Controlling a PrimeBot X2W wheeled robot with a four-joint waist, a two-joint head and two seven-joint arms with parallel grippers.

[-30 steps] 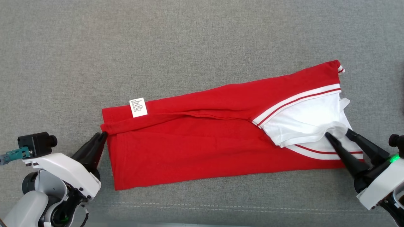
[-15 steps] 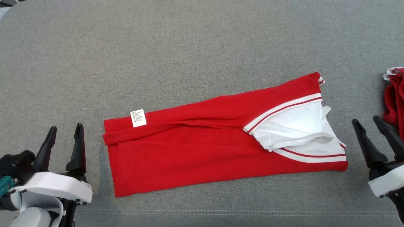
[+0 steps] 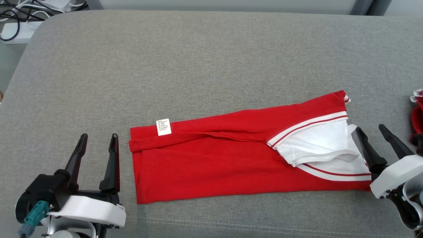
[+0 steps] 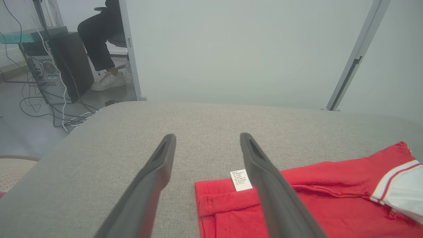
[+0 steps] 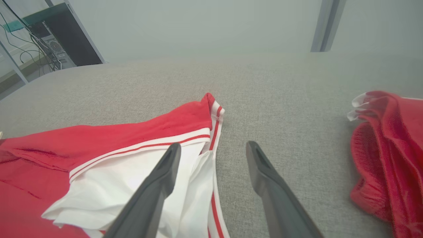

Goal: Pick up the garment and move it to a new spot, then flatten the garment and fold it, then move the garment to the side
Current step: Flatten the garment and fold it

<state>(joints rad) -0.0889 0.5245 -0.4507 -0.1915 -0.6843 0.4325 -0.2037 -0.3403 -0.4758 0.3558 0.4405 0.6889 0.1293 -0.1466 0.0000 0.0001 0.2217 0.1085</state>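
Observation:
The garment [image 3: 228, 158] is a red shirt with white, red-striped trim, folded into a long band across the grey cushion; a white label [image 3: 163, 127] sits at its left end and white fabric shows at its right end. In the left wrist view its left end [image 4: 228, 205] shows between my fingers, and in the right wrist view its right end [image 5: 138, 158] lies at the lower left. My left gripper [image 3: 98, 136] stands open just left of the garment, holding nothing. Open and empty too, my right gripper [image 3: 371, 127] hangs at the garment's right end.
A second red and white cloth [image 3: 417, 112] lies bunched at the right edge, also seen in the right wrist view [image 5: 386, 158]. The grey cushion [image 3: 198, 66] stretches bare behind the garment. Cables [image 3: 19, 13] lie on the floor at the far left, where a seated person's legs [image 4: 99, 49] show.
Both grippers have let go of the garment's ends, opened wide and drawn back from it. The head camera has tilted up, showing the cushion's far edge.

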